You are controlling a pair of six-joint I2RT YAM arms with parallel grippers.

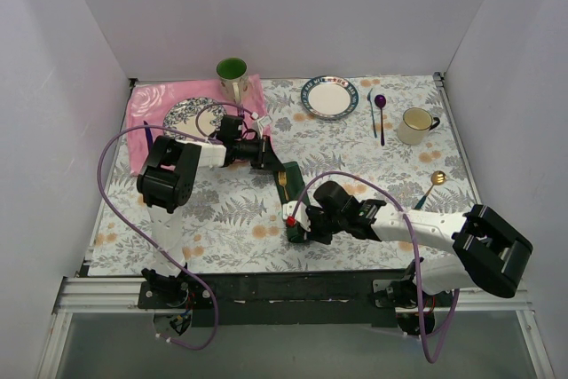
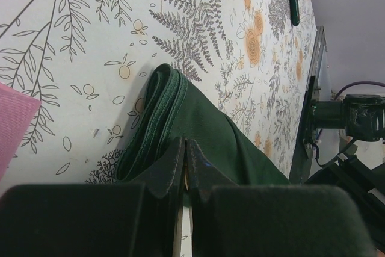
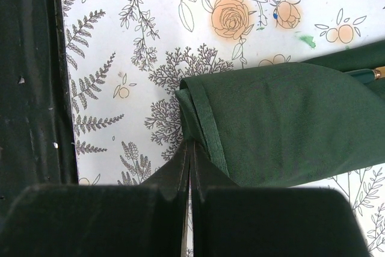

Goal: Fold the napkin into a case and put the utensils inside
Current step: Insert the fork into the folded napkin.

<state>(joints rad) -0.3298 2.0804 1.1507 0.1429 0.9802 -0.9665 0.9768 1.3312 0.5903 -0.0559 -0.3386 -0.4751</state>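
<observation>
Napkin (image 3: 289, 124) soft, limp, layered; folds likely slip unless pinched at hemmed corner. Left gripper (image 2: 184, 151), right gripper (image 3: 190, 151): jaws together at cloth ends, pinch unconfirmed.

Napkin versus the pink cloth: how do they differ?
The napkin is dark green; the pink cloth is light pink. The napkin is folded into a narrow, layered strip mid-table; the pink cloth lies spread at the far left. The pink cloth carries a patterned plate and green cup; the napkin carries no dishes. Both are fabric on the floral table.
</observation>
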